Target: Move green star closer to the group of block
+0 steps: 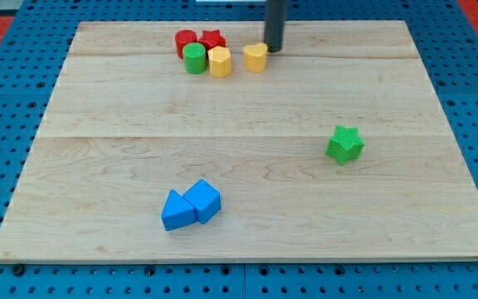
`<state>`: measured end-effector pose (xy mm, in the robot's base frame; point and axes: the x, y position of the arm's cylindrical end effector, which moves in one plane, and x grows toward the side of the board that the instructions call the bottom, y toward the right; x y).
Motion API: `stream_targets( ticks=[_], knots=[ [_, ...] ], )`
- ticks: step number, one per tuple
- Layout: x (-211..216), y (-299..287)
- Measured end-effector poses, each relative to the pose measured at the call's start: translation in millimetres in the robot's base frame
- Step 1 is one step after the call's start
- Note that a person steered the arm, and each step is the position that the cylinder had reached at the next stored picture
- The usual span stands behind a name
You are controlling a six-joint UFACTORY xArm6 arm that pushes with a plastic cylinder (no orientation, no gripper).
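The rod stands at the top of the wooden surface (247, 174), its tip (273, 50) just beside the right-hand yellow block (256, 57), touching it or nearly so. There is no claw here to be spread or pressed together, only that plain dark rod.

The group sits in a cluster at the view's top: two red blocks (187, 40) (212, 39) behind, a green cylinder (194, 58) and a second yellow block (220, 61) in front, and the right-hand yellow one slightly apart. The green star (344, 144) lies alone toward the view's right, well apart from them and from the tip. Two blue blocks (179, 209) (203, 200) touch each other near the bottom, out of the way.

To my eye the push has not begun; this is the approach step. The tip would need to travel round to the star's lower right side, then drive it up and to the left toward the cluster. A star is likely to twist off a narrow rod, so the line should run through its middle.
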<state>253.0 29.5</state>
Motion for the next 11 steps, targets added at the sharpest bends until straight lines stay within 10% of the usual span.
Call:
stream_targets(
  ticks=[2,4,5,8,11],
  knots=[
    [17.7,151.5],
    [206.4,171.6],
    [234.3,156.2],
    [118.9,-47.3],
    [106.3,-62.6]
  ],
)
